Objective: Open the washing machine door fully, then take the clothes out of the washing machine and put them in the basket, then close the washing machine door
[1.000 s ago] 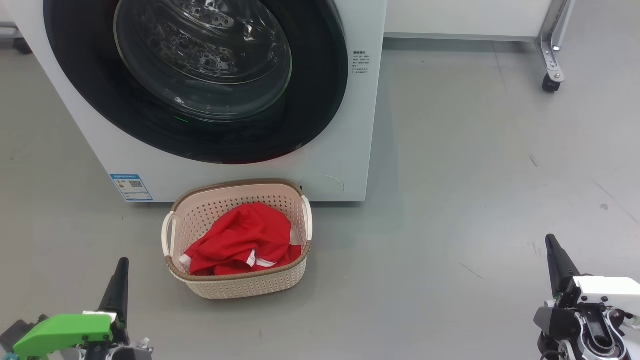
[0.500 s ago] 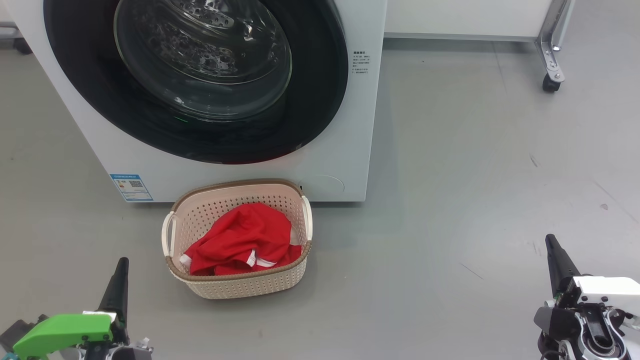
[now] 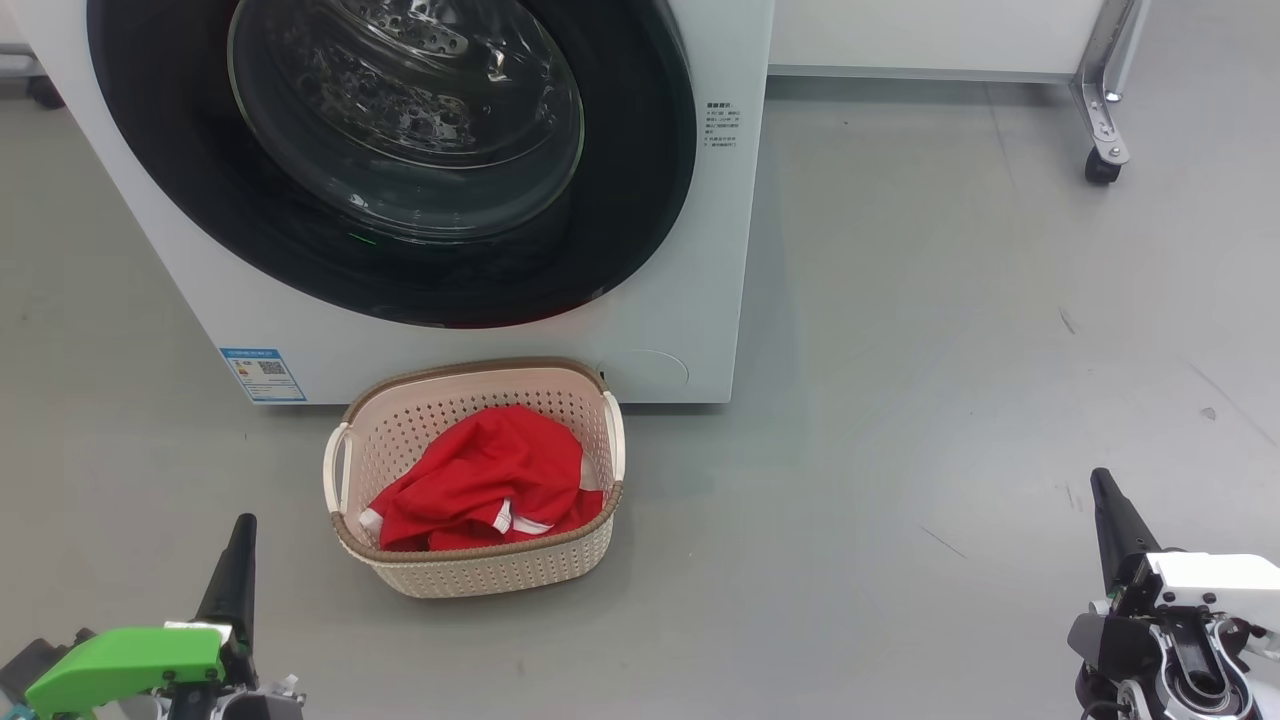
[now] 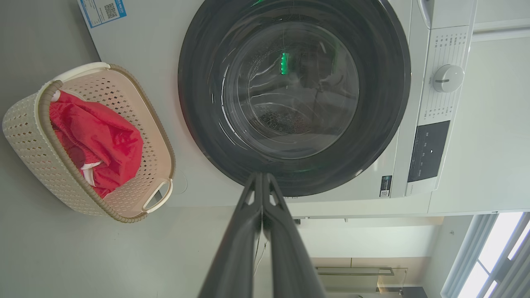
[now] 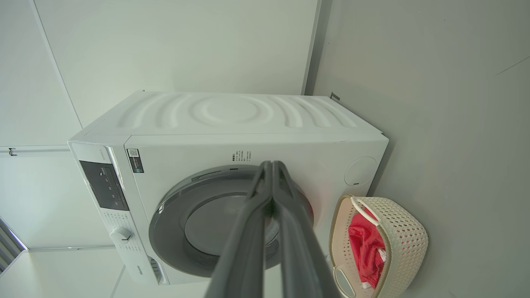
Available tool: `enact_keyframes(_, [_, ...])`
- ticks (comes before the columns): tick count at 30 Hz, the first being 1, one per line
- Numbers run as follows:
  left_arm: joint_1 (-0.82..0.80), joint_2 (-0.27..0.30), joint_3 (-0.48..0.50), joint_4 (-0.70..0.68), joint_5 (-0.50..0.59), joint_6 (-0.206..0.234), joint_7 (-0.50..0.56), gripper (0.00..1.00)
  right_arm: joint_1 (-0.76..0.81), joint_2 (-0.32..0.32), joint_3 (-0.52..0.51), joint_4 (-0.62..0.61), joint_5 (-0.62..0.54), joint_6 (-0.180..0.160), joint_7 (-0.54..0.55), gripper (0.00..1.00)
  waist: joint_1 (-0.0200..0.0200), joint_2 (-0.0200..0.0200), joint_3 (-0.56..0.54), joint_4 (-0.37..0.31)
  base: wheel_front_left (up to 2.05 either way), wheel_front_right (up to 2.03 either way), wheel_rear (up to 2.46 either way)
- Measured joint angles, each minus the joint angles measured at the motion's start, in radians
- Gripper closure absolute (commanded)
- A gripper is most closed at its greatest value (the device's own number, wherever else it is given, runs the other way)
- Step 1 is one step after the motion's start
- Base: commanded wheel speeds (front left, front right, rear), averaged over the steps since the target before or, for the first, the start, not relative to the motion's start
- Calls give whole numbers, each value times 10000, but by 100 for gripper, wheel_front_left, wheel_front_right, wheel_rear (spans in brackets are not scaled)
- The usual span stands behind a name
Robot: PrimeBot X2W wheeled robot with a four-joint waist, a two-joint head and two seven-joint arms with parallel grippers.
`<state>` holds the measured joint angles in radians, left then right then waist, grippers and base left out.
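The white washing machine stands ahead with its black-rimmed round door flat against the front, closed. Directly before it on the floor sits the cream basket, holding red clothes with white trim. My left gripper rests at the lower left, shut and empty, well short of the basket. At the lower right my right gripper is also shut on nothing. In the left wrist view the closed fingers point at the door. The right wrist view shows the machine and basket.
Grey floor stretches to the right of the machine. A metal leg with a caster wheel stands at the far right back. A control panel with a dial is on the machine's front.
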<state>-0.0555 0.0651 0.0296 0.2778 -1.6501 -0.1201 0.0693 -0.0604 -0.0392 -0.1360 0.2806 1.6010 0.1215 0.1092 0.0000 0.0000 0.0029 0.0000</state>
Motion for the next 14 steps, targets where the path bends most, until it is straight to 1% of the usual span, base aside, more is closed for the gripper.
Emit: enact_keyframes(14, [-1, -2, 10, -6, 0, 0, 0, 100, 0, 0, 0, -2, 0, 0, 0, 100, 0, 0, 0, 0, 0, 0, 0])
